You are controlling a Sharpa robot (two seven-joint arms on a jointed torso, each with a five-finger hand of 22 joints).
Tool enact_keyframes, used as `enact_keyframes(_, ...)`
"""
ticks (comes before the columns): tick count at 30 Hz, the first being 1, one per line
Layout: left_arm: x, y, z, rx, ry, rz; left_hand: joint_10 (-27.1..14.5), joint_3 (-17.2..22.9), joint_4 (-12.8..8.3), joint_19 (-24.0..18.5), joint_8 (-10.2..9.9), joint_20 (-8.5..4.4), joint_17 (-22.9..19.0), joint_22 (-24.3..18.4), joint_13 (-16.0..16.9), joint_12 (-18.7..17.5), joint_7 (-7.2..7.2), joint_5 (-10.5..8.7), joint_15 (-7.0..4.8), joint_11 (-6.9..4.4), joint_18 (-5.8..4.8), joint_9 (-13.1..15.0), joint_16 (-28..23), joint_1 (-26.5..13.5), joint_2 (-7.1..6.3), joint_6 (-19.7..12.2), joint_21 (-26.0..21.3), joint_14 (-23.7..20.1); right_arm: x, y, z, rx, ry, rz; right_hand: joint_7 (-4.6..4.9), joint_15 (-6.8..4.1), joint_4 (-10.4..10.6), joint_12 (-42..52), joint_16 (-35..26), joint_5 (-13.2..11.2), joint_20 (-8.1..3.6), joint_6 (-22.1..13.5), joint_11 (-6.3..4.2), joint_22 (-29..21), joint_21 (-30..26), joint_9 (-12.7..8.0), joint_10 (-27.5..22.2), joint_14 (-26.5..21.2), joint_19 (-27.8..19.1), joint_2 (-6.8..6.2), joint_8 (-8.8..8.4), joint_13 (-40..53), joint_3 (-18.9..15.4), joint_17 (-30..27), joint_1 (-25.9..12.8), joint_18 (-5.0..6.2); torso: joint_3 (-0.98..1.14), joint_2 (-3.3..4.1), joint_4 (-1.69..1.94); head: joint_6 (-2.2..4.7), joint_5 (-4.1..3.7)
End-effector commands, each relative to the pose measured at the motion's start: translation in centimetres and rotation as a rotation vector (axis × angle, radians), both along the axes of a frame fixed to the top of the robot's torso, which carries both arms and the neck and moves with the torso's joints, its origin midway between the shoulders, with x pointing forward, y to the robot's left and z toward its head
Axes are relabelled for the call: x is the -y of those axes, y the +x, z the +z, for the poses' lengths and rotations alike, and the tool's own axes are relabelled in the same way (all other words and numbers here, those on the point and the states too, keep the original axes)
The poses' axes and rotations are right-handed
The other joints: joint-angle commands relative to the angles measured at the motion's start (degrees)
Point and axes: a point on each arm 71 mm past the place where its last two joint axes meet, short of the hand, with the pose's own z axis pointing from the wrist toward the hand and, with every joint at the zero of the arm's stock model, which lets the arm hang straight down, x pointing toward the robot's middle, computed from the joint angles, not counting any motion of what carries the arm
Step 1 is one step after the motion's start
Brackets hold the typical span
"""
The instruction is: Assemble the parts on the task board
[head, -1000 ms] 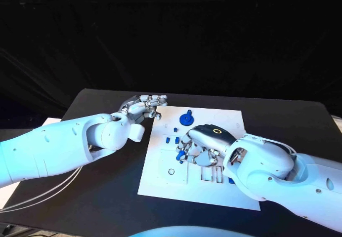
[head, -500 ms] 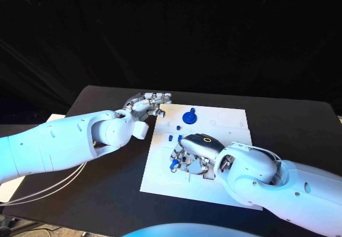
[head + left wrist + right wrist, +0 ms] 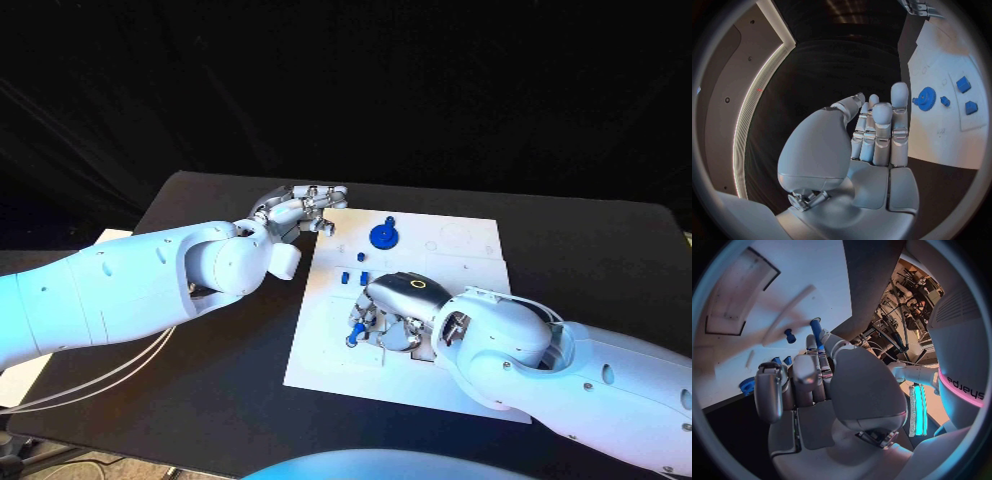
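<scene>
Task board [image 3: 462, 250] sits mid-frame in the head view. Right hand [image 3: 387, 318] low on the board's left half, pinching a small blue part [image 3: 353, 337] at its fingertips. Left hand [image 3: 299, 212] upper left, beside the board's corner, fingers loosely together, holding nothing. Blue gear [image 3: 381, 237] lies right of it

Black desk [image 3: 216, 380]: matt, a bit dull, smooth. White task board [image 3: 433, 260]: flat, smooth, matt like hard plastic. Blue parts: shiny smooth plastic, such as the round toothed wheel [image 3: 381, 238] and the small peg [image 3: 353, 336]. Left hand [image 3: 299, 212]: silver, looks like metal on the back, with pale smooth pads on the fingers [image 3: 899, 100]. Right hand [image 3: 392, 310]: same silver shine, smooth grey palm. White arm shells [image 3: 130, 290]: glossy hard plastic. Dark cloth behind the desk, soft and folded.
</scene>
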Motion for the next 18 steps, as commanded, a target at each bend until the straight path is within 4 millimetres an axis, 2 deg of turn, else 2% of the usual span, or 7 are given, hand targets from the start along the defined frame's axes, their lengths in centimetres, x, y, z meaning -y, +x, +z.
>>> enact_keyframes(1,0.20,-0.05,0.11,0.006,-0.013,-0.014,-0.30,-0.36,0.06,-0.22,0.23,-0.03,-0.05,-0.05,0.08,0.16,0.19,-0.10,0.03,-0.06,0.67,-0.05,-0.28,0.13,0.56,-0.25,-0.32,-0.56,-0.07,-0.01,-0.39,0.005,-0.041,0.010,-0.02,-0.07,0.04,-0.27,0.17,0.26,0.04,0.24,0.34,4.70,0.13,0.08,0.08,0.56,0.05,0.01,0.17,-0.07,0.29,-0.05,0.23,0.57,-0.01,0.00,-0.01,-0.06,0.00)
enact_keyframes(18,0.20,-0.08,0.12,0.005,-0.013,-0.014,-0.30,-0.36,0.06,-0.22,0.23,-0.03,-0.05,-0.05,0.08,0.16,0.19,-0.10,0.03,-0.06,0.67,-0.05,-0.28,0.13,0.56,-0.25,-0.32,-0.56,-0.76,-0.24,-1.22,-0.009,-0.073,0.029,-0.02,-0.05,-0.03,-0.32,0.15,0.33,0.06,0.25,0.35,4.67,0.10,0.10,0.10,0.54,0.03,0.03,0.15,-0.06,0.35,-0.12,0.29,0.58,-0.02,-0.01,0.03,-0.35,0.17)
